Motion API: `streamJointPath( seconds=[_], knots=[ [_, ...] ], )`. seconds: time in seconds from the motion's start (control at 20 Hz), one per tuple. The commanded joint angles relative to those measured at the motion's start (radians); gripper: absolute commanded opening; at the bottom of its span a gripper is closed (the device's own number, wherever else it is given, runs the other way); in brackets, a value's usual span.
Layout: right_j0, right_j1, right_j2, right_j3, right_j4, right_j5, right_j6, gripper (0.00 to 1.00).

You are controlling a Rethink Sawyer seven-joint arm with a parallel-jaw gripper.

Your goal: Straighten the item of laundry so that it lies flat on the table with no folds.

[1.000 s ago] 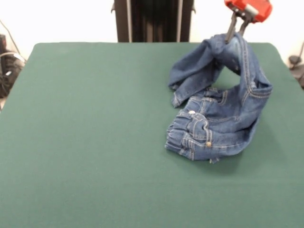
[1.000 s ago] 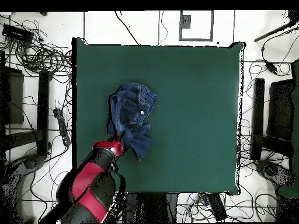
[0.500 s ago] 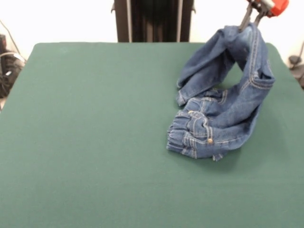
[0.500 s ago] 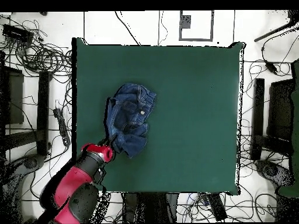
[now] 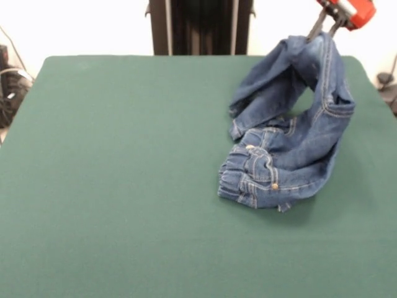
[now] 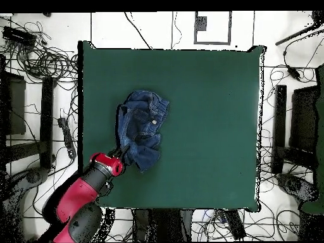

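A small pair of blue denim jeans (image 5: 288,143) lies crumpled at the right side of the dark green table (image 5: 124,174). The waistband with its brass button rests on the cloth, facing left. One part of the jeans is lifted into a tall arch, and my gripper (image 5: 324,34) is shut on its top, near the table's far right corner. Seen from overhead, the jeans (image 6: 142,126) sit at the table's left side and the gripper (image 6: 122,152) holds their near end.
The red and black arm (image 6: 85,199) reaches in across the table's near left corner in the overhead view. Cables and stands surround the table (image 6: 209,114) on the floor. A dark pedestal (image 5: 200,26) stands behind the far edge.
The gripper rose and moved right with the jeans' end, stretching the arch taller. In the last half second it shifted slightly back; the waistband stayed on the table.
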State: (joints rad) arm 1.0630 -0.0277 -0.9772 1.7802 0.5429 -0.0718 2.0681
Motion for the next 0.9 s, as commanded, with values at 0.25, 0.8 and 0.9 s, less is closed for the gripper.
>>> streamJointPath(
  seconds=[0.25,0.8,0.9],
  knots=[
    [0.072,0.224,-0.073,-0.029,0.23,0.207,0.332,1.0],
    [-0.294,-0.388,0.408,0.112,-0.044,0.086,0.063,1.0],
    [-0.437,-0.494,0.566,0.166,-0.115,0.073,0.027,1.0]
  ],
)
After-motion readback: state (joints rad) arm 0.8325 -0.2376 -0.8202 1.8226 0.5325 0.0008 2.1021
